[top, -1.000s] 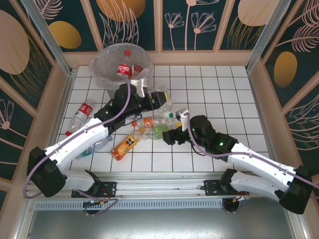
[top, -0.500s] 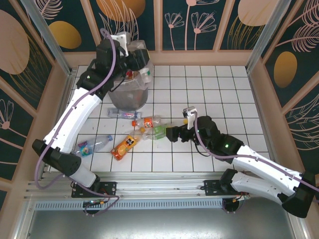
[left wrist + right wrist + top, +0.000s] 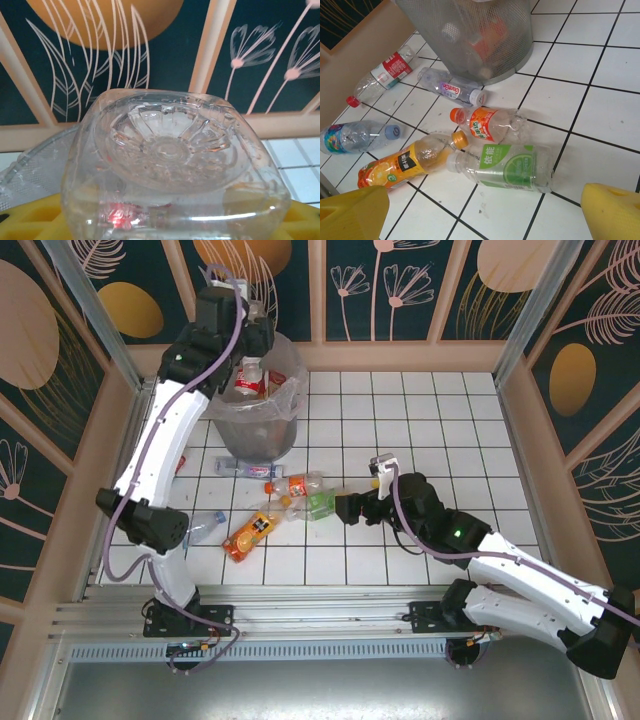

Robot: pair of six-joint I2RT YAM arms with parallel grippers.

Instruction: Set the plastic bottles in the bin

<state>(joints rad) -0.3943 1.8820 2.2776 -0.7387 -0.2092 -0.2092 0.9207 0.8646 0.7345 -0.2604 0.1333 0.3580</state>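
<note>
lab robot cell, tiled table (image 3: 450,420), painted walls (image 3: 390,280)

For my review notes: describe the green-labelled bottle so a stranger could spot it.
Find the grey mesh bin; loose bottles lie on the white tiles before it. The green-labelled bottle lies flat beside the orange juice bottle, the only one with a bright green label.

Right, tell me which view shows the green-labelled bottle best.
The right wrist view: the green-labelled bottle lies close, on its side, its label sharp. The top external view shows it small, just left of the right gripper.
</note>
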